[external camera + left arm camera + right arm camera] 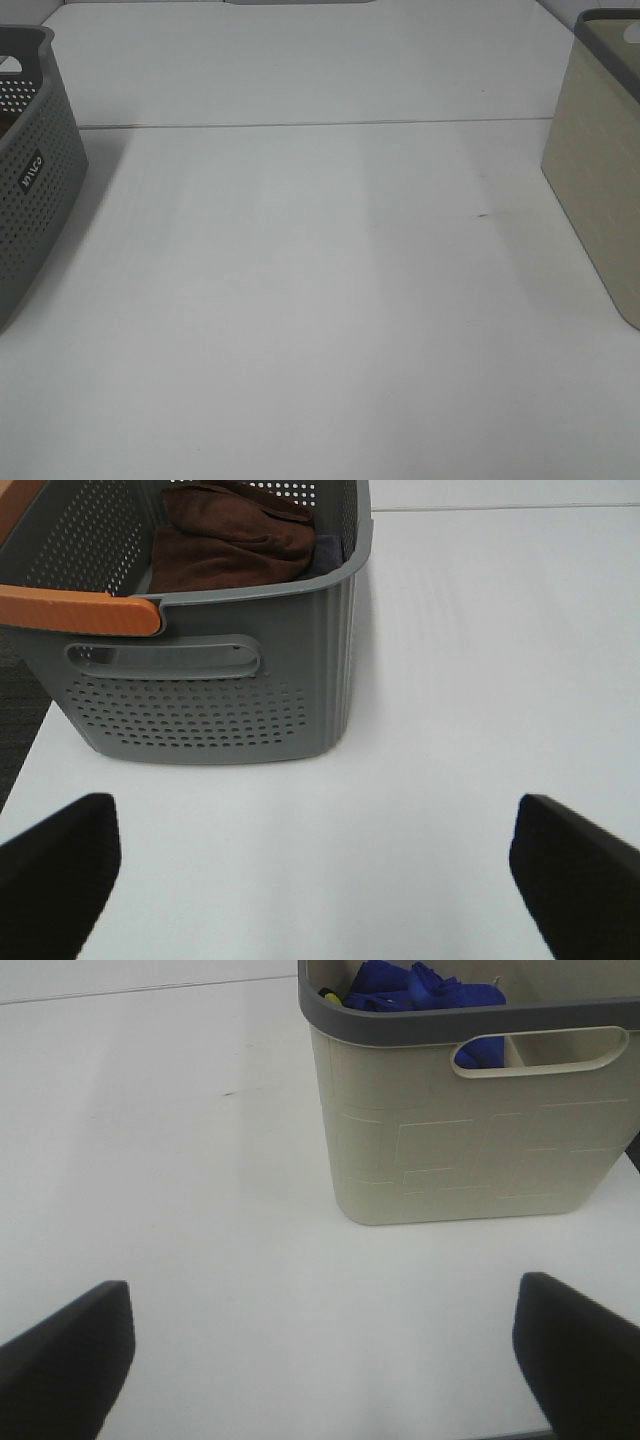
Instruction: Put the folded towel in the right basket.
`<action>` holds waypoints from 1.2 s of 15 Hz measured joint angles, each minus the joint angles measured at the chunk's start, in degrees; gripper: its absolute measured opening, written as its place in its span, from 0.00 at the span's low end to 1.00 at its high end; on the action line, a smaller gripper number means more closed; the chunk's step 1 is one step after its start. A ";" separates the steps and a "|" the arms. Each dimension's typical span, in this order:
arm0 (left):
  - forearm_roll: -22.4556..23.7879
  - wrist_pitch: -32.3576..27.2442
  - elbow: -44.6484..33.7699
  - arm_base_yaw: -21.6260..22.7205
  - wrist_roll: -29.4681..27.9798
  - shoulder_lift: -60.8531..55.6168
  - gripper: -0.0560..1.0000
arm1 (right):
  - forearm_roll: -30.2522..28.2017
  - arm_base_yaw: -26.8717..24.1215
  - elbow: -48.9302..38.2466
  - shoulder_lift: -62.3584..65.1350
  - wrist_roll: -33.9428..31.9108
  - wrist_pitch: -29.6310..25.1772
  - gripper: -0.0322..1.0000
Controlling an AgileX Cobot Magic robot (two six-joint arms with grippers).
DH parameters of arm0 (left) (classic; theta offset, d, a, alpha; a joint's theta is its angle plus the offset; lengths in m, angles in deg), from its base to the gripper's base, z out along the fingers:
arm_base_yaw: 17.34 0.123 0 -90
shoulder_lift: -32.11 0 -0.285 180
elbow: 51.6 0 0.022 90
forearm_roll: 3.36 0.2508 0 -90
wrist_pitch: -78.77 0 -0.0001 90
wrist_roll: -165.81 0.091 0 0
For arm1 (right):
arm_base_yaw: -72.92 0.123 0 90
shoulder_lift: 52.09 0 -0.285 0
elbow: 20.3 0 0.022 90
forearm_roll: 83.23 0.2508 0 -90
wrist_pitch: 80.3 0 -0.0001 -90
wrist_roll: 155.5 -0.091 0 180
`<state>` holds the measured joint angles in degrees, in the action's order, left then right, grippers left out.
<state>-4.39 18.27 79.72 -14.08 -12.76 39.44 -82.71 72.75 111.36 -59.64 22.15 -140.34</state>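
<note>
The beige right basket (600, 190) stands at the table's right edge; in the right wrist view (470, 1150) a blue folded towel (420, 985) lies inside it. My right gripper (320, 1360) is open and empty, high over the table, short of that basket. The grey perforated left basket (35, 190) stands at the left edge; in the left wrist view (210, 700) it holds brown cloth (230, 535). My left gripper (315, 880) is open and empty, short of that basket. Neither gripper shows in the exterior high view.
The white table (320, 300) has a seam (320, 124) running across its far part. The grey basket has an orange handle (80, 610). The table's left edge and dark floor (20, 720) show beside the grey basket.
</note>
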 joint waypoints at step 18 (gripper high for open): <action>0.00 0.00 0.00 0.00 0.00 0.00 0.99 | 0.00 0.00 0.00 0.00 0.00 0.00 0.98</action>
<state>-4.39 18.27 79.72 -14.08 -12.76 39.44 -82.71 72.75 111.36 -59.64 22.15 -140.34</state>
